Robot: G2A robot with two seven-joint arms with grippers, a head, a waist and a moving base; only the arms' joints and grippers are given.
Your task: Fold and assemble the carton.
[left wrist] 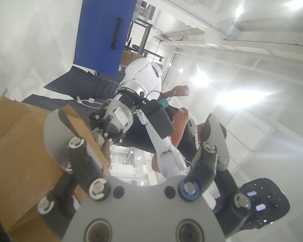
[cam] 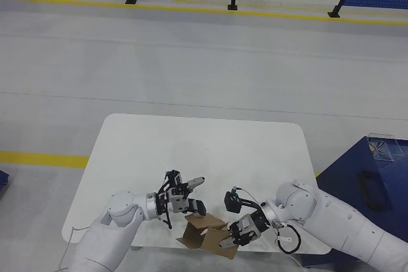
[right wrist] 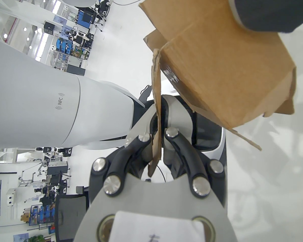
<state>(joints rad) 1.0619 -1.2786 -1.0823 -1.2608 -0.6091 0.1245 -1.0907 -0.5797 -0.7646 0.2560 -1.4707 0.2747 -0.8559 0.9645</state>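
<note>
- White, round-cornered counter [cam: 204,143]: it carries the work at its near edge, where both arms meet.
- Brown corrugated cardboard carton [cam: 202,234]: partly erected, with loose flaps standing off its ends. In the top view its long axis runs roughly along the counter's near edge, slanting a little, and its right-hand end reaches past that edge. Whether its underside rests on the counter cannot be determined.
- Carton relative to the grippers: it lies between the two, with the left gripper at its far left side and the right gripper at its right end.
- Right gripper [cam: 232,238]: clamped narrowly on one thin flap of the carton. In the right wrist view the gripper [right wrist: 158,117] has the flap edge-on between its fingers. The carton's body [right wrist: 217,64] stands beyond the fingertips, one corner turned towards the camera.
- Left gripper [cam: 196,194]: spread wide and holding nothing between its fingers. In the left wrist view the gripper [left wrist: 136,129] has the carton [left wrist: 17,142] off to one side, behind one finger rather than in the gap.
- The outer side of one finger of the left gripper sits against the carton's broad face. Whether it presses on that face or merely touches it cannot be determined.
</note>
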